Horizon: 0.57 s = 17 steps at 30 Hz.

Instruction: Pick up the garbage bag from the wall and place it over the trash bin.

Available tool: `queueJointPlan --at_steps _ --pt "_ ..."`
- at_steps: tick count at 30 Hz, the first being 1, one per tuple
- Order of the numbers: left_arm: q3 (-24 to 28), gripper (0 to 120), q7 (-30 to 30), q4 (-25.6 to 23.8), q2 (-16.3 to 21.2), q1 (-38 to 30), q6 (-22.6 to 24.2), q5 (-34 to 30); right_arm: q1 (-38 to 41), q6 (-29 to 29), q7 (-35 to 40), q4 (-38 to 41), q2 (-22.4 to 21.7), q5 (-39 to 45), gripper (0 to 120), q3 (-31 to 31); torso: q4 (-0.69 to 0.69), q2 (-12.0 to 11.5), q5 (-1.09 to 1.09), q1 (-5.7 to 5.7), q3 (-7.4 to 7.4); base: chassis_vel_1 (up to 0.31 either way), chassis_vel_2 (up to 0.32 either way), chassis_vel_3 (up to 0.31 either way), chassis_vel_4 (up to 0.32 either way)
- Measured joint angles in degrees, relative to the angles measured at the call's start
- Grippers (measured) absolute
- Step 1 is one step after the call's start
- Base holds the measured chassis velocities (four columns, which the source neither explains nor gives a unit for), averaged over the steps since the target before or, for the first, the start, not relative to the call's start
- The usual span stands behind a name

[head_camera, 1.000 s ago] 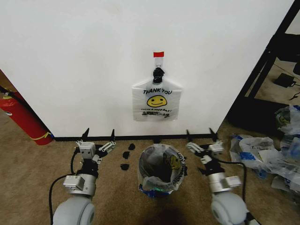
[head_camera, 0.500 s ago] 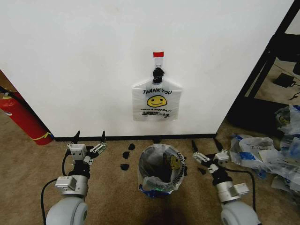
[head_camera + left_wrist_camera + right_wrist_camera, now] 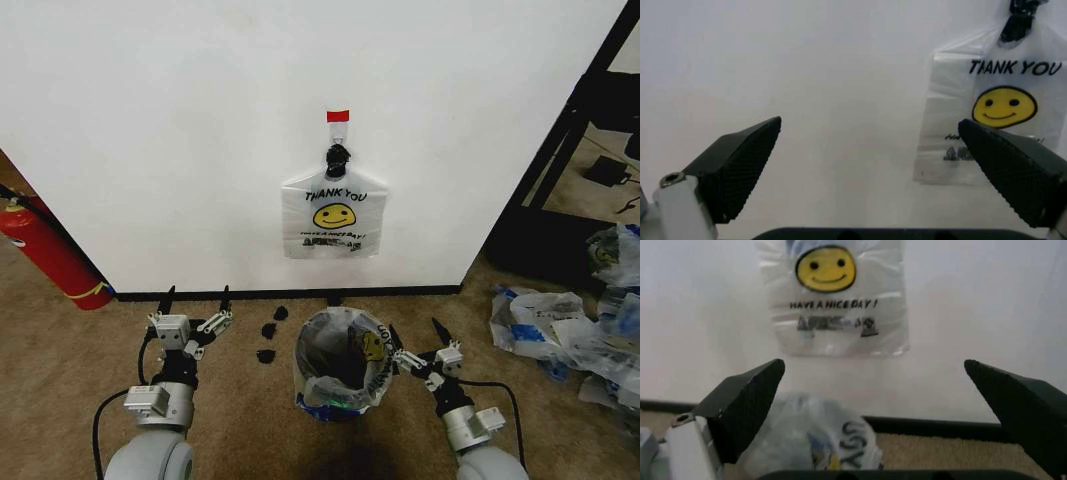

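Observation:
The garbage bag [image 3: 333, 215] hangs flat on the white wall [image 3: 180, 130] from a small black hook [image 3: 338, 155] under a red tape strip [image 3: 339, 116]. It shows a black "THANK YOU" print and a yellow smiley. Below it on the carpet stands the dark round trash bin [image 3: 343, 362], lined with a crumpled printed bag. My left gripper [image 3: 197, 296] is open, low and to the left of the bin. My right gripper [image 3: 415, 332] is open, close beside the bin's right rim. The left wrist view has the garbage bag [image 3: 987, 115] past the open fingers [image 3: 740, 165]. In the right wrist view the garbage bag [image 3: 837, 305] hangs above the bin's liner [image 3: 820, 445].
A red fire extinguisher [image 3: 50, 250] leans at the far left. A black shelf frame [image 3: 570, 130] stands at the right, with a heap of similar plastic bags [image 3: 570, 325] on the floor by it. Small black scraps [image 3: 270, 330] lie on the carpet left of the bin.
My right gripper has dropped lower and swung left, ending next to the bin's right rim. My left gripper shifted slightly left and stays low. Bag and bin have not moved.

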Motion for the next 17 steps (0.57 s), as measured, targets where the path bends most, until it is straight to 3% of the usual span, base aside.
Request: queueJointPlan --at_steps 10,17 --pt "0.33 100 0.10 0.48 -0.47 0.25 -0.15 0.85 -0.24 0.47 0.60 4.18 0.42 -2.57 100 0.30 0.00 0.00 0.02 0.00 0.00 0.000 0.000 0.000 0.000" --pt "1.05 100 0.17 -1.20 0.04 0.17 1.35 -0.20 0.26 -6.53 6.30 13.52 1.92 -7.41 100 4.17 0.00 0.00 -0.02 0.00 0.00 0.000 0.000 0.000 0.000"
